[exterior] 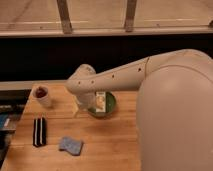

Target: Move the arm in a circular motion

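Observation:
The arm (150,80) is a very large cream-white tube with small dark holes. It fills the right side of the camera view and reaches left across the wooden table (115,140). Its rounded elbow (82,80) bends downward above the table's middle. The narrow gripper (78,107) hangs from the elbow well above the table, right by the left rim of a green bowl (111,104). I see nothing held in it.
The green bowl holds a white and yellow carton (101,100). A white cup (43,96) with something red inside stands at the far left. A black oblong object (39,131) and a blue cloth (71,145) lie at the front left. A dark ledge runs behind the table.

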`<state>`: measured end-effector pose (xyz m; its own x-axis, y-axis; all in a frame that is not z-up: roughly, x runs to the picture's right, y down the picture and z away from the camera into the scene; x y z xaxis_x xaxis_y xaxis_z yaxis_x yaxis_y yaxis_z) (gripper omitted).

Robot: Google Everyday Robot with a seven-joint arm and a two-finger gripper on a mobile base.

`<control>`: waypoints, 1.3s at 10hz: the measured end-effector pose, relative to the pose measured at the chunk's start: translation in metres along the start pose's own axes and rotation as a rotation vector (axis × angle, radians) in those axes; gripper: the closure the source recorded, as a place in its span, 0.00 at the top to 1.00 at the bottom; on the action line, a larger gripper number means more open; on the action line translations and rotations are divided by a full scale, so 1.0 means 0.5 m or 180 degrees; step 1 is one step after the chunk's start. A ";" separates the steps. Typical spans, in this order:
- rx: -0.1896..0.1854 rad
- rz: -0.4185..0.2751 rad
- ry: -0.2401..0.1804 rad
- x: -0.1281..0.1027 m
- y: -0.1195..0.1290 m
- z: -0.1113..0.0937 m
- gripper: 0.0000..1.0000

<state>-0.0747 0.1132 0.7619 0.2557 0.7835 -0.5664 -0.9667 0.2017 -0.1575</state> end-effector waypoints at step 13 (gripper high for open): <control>0.0205 -0.0053 -0.0003 -0.359 -0.017 -0.052 0.80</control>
<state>-0.1123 -0.0444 0.8441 0.2718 0.7802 -0.5634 -0.9609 0.2521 -0.1145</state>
